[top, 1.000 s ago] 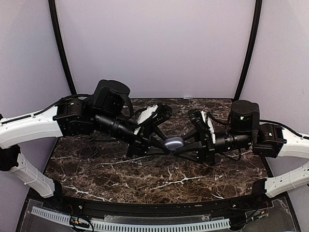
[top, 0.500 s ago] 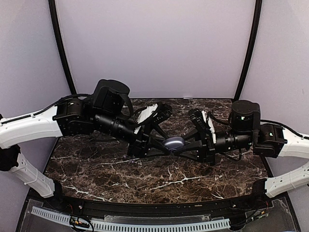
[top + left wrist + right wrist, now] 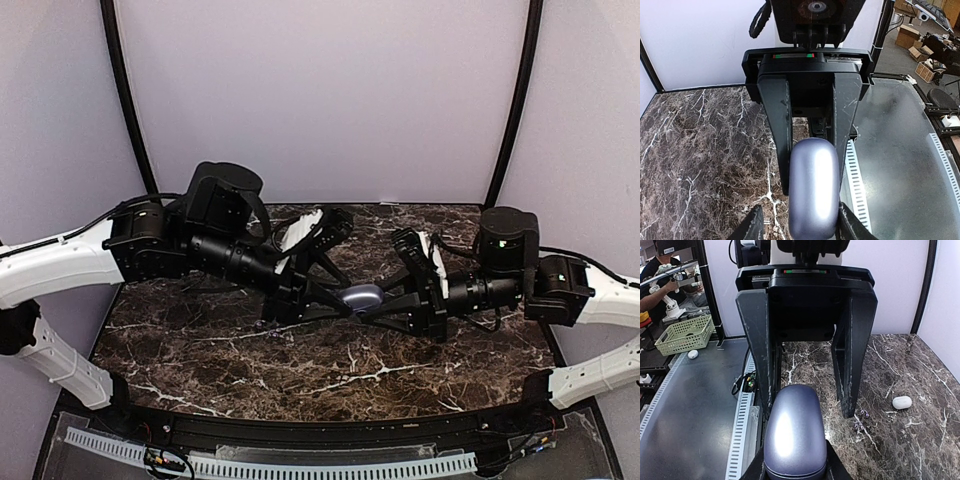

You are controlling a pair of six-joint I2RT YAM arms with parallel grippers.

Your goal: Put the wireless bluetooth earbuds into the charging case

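Case (image 3: 360,296) lid shut, pinched in R hand (image 3: 794,471); L hand (image 3: 801,227) half-open round it. Buds unseen; prob. none in yet.

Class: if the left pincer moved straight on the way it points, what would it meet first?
Most likely the case, sitting between its open jaws; right behind it, the right pincer, shut on that case.

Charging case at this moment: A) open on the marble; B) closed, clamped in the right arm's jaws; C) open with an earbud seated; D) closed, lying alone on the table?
B: the charging case shows a closed, unbroken shell and is pinched in the jaws of the right gripper, while the jaws of the left gripper stand wider than it.
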